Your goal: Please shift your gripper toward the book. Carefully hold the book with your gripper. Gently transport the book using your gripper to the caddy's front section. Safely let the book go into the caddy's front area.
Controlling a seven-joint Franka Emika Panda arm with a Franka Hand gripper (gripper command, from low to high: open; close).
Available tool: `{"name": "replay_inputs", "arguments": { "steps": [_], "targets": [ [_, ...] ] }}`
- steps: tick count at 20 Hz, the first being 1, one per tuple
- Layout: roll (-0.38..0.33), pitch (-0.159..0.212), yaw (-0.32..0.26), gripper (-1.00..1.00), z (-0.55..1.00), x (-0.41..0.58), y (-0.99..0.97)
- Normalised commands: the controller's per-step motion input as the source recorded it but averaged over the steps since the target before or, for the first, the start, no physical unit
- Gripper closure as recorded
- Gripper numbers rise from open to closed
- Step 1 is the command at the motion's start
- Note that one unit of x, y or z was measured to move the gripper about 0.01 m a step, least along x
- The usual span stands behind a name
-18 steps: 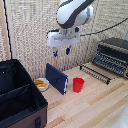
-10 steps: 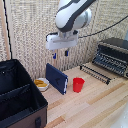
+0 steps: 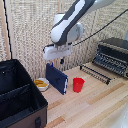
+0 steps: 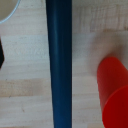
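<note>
Tool (image 3: 55, 63) hovering directly above book (image 3: 56, 78); it is spread wide. Book standing upright on counter (image 3: 95, 102), between white bowl (image 3: 41, 84) and red cup (image 3: 78, 84). Caddy (image 3: 20, 97) sitting apart.

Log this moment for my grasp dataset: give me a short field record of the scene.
tool: dark fingers under the white boxy wrist, directly above the book's top edge; wide open
book: thin dark navy-blue hardcover, standing upright on the pale wooden table
caddy: large black soft-sided box, at the exterior view's left, book not in it
red plastic cup: upright beside the book
small white bowl: between caddy and book
dark toaster oven: at the exterior view's right
</note>
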Motion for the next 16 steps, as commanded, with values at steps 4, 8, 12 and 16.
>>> {"name": "replay_inputs", "arguments": {
  "steps": [4,8,12,16],
  "targets": [
    [0.000,0.043,0.020,-1.00,-0.29,0.213,0.00],
    [0.000,0.031,0.000,-1.00,-0.25,0.180,0.00],
    [-0.001,0.065,0.000,1.00,-0.16,0.131,0.00],
    [0.000,0.061,0.000,1.00,-0.13,0.065,0.00]
  ]
}}
